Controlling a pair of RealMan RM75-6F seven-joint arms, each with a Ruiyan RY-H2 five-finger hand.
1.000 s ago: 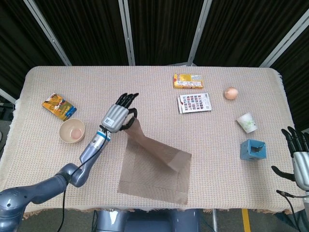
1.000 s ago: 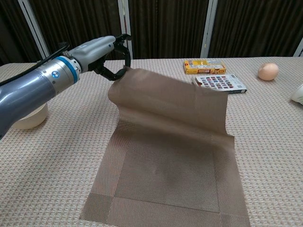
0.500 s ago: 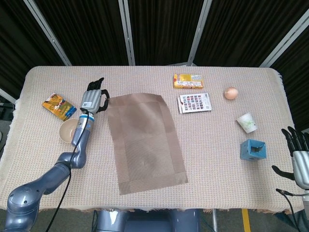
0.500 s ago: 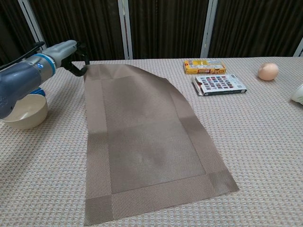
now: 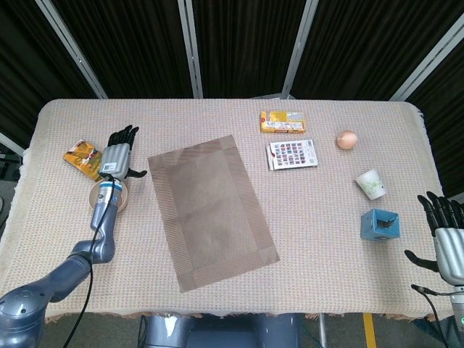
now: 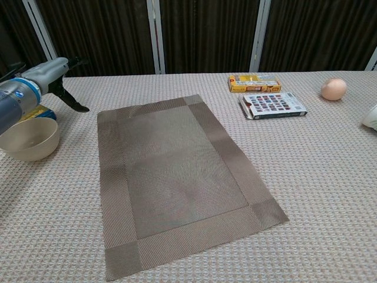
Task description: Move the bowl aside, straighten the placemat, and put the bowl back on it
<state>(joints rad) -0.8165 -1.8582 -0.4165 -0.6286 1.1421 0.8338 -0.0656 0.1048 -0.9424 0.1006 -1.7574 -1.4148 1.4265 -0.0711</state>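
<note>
- At the far left of the tabletop (image 5: 65, 239), a yellow-and-blue packet (image 5: 83, 157) lies just beyond the bowl (image 5: 107, 197), which sits off the placemat and near the left edge; in the head view the left forearm hides much of it.
- The left hand (image 5: 116, 154) hovers above the bowl's far side with fingers spread and nothing held, apart from the placemat.
- The placemat (image 5: 210, 206) lies flat on the tabletop, a little to the right of the bowl, its long sides angled slightly against the tabletop's edges.
- The straightening step appears finished or nearly so; returning the bowl is still to come.
- The next move likely calls for the left hand to draw back without the bowl and the right hand to come in from the right.
- Bare tabletop separates bowl and placemat, so the short path between them looks open; the packet sits close behind the hand.
- Right of the placemat, a yellow box (image 5: 282, 121) and a patterned card box (image 5: 291, 154) lie near its far corner.
- Further right stand an egg (image 5: 346, 139), a paper cup (image 5: 371, 183) and a blue box (image 5: 380, 225), all well apart from the placemat.
- At the right edge, the right hand (image 5: 446, 239) waits off the tabletop, fingers spread, empty.
</note>
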